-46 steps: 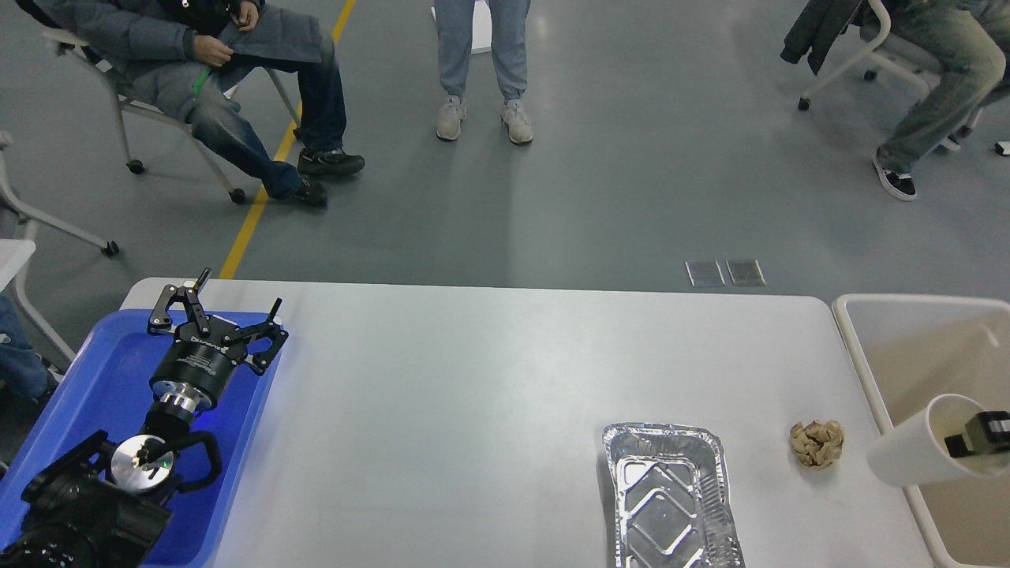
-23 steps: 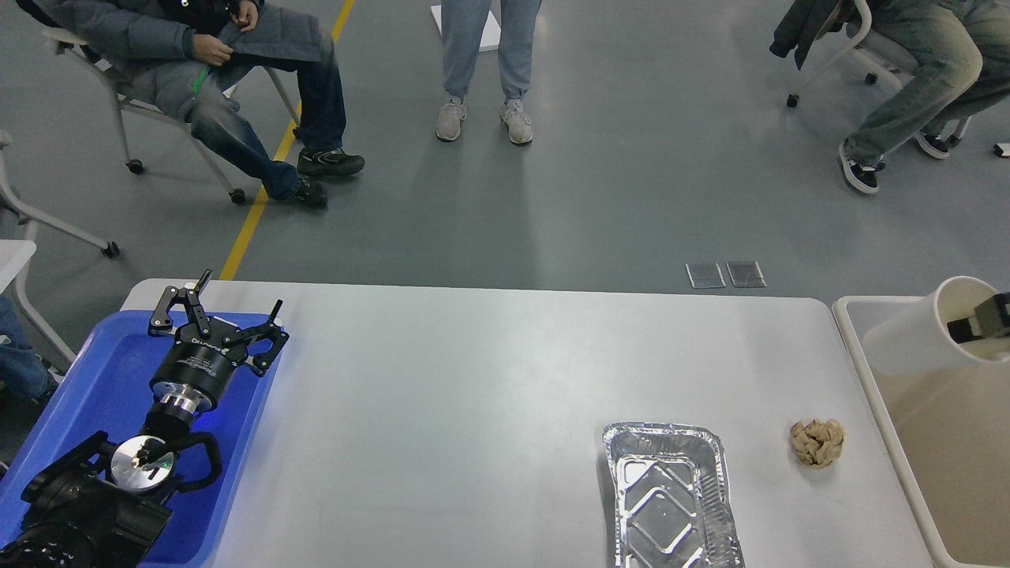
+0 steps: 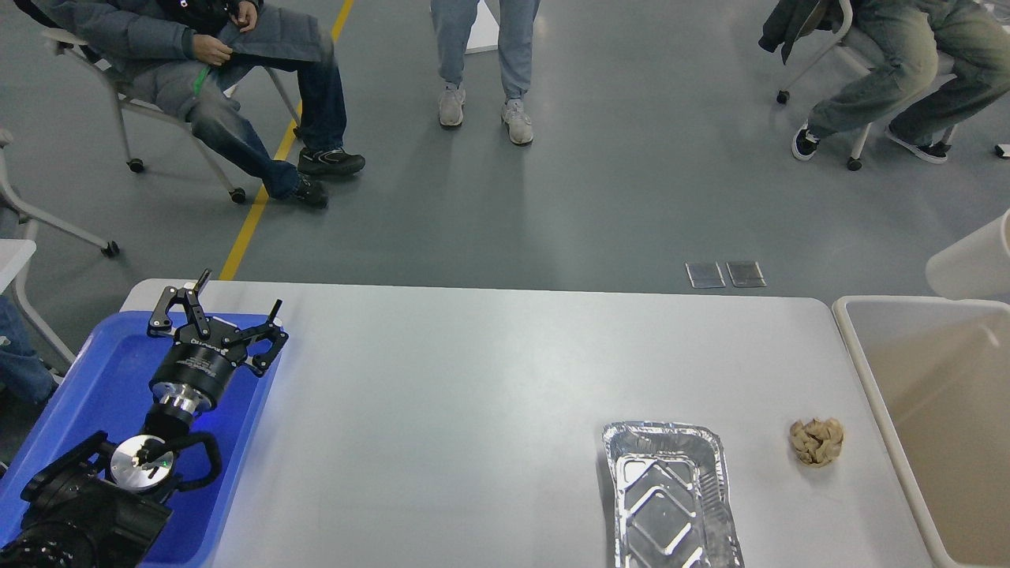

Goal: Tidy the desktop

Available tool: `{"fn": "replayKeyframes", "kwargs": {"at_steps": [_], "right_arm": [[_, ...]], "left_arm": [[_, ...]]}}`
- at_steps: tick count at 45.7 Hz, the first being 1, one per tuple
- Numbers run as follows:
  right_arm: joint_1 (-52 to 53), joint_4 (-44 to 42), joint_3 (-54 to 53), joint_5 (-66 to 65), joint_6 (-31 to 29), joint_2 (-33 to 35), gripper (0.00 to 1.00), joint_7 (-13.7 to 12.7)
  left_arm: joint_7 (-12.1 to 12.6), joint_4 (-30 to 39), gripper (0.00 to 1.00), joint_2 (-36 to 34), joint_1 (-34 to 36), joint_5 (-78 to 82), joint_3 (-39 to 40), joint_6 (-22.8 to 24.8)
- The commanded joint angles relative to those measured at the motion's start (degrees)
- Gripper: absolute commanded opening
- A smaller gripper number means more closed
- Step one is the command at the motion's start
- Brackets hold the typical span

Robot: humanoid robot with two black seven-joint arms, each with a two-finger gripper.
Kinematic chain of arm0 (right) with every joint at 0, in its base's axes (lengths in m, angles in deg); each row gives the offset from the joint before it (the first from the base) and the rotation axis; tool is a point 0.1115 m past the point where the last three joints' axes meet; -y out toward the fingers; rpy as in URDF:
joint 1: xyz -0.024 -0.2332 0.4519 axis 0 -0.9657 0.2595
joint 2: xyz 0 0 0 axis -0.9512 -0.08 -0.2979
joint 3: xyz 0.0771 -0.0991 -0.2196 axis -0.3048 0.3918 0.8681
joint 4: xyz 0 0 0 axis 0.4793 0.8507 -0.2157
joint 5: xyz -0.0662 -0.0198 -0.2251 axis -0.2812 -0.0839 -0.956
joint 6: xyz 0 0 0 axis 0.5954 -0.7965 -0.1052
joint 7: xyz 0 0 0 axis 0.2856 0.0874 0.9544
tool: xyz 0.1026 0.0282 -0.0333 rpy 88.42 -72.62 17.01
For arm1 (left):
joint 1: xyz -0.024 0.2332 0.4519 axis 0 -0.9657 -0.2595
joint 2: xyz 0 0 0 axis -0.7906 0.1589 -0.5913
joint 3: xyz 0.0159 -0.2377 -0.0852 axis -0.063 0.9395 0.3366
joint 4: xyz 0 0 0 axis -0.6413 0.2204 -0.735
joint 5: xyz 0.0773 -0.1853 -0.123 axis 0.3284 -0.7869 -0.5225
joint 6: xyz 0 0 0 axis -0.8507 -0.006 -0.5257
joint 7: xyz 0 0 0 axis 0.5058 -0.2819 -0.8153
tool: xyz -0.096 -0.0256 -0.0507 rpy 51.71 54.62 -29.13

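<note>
The white-grey desktop (image 3: 473,410) fills the lower part of the head view. A crumpled brown paper ball (image 3: 817,442) lies on it near the right end. An empty foil tray (image 3: 671,497) lies to the left of the ball. My left gripper (image 3: 242,289) is open and empty, above the far right corner of the blue tray (image 3: 87,379). A white paper cup (image 3: 974,259) shows partly at the right edge, high above the bin. My right gripper is out of view, so what holds the cup is hidden.
A beige bin with a white rim (image 3: 862,371) stands against the desktop's right end. The blue tray sits at the left end, under my left arm. People sit and stand on the floor beyond the far edge.
The white cup has risen and moved right, from low over the bin to the right edge. My right gripper has left the view. The left arm has not moved.
</note>
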Motion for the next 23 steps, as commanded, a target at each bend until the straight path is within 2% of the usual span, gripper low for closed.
{"fn": "replayKeyframes", "kwargs": {"at_steps": [1, 13, 20, 23], "right_arm": [[-11.83, -17.24, -0.44, 5.07, -0.06, -4.05, 0.00, -0.08], [-33.64, -42.05, -0.08, 23.79, 9.95, -14.78, 0.00, -0.61], [-44.81, -50.49, 0.09, 33.21, 16.55, -20.23, 0.00, -1.22], [-47.98, -52.52, -0.08, 35.32, 19.45, -21.73, 0.00, -2.36]], "left_arm": [[0.00, 0.00, 1.00, 0.00, 0.00, -0.05, 0.02, 0.00], [0.00, 0.00, 1.00, 0.00, 0.00, 0.03, -0.07, 0.00], [0.00, 0.00, 1.00, 0.00, 0.00, 0.03, 0.02, 0.00], [0.00, 0.00, 1.00, 0.00, 0.00, 0.03, 0.02, 0.00]]}}
